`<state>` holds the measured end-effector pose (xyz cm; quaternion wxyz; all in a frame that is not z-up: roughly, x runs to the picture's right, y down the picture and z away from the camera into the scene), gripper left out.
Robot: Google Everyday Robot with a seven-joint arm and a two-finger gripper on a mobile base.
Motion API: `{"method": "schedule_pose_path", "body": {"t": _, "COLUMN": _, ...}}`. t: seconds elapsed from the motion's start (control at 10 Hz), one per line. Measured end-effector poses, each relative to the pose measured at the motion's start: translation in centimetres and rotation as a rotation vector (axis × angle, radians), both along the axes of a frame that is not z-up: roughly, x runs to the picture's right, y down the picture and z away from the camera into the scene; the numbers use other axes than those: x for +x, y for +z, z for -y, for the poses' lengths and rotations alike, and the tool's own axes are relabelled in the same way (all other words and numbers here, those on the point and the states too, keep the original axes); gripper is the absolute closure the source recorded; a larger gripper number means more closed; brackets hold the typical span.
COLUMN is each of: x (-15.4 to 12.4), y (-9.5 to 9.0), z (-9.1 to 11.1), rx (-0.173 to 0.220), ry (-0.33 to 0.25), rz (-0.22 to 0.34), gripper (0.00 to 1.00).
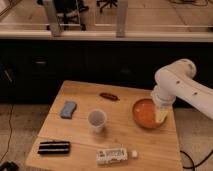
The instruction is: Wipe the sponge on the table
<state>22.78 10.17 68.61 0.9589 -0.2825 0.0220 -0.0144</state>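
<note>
The blue-grey sponge lies flat on the left part of the light wooden table, with nothing touching it. My white arm reaches in from the right and bends down at the table's right edge. The gripper hangs at the arm's lower end, over the right rim of an orange bowl. It is far to the right of the sponge, with a clear cup standing between them.
A black ridged block lies at the front left corner. A white flat bottle lies on its side near the front edge. A small dark red object rests near the back edge. A dark counter and glass wall stand behind.
</note>
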Motion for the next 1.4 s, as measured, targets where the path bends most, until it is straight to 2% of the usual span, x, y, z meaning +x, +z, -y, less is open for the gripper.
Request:
{"method": "schedule_pose_path", "body": {"t": 0.5, "x": -5.0, "y": 0.2, "z": 0.3, "rx": -0.012, "ry": -0.084, "rz": 0.024, "gripper": 0.2}}
{"method": "schedule_pose_path", "body": {"t": 0.7, "x": -8.0, "y": 0.5, "z": 0.8, "rx": -0.011, "ry": -0.115, "rz": 0.045, "gripper": 0.2}}
{"method": "schedule_pose_path", "body": {"t": 1.2, "x": -11.0, "y": 0.5, "z": 1.6, "rx": -0.011, "ry": -0.165, "rz": 0.079, "gripper": 0.2}}
{"method": "schedule_pose_path", "body": {"t": 1.4, "x": -14.1, "y": 0.4, "z": 1.7, "rx": -0.011, "ry": -0.217, "rz": 0.115, "gripper": 0.2}}
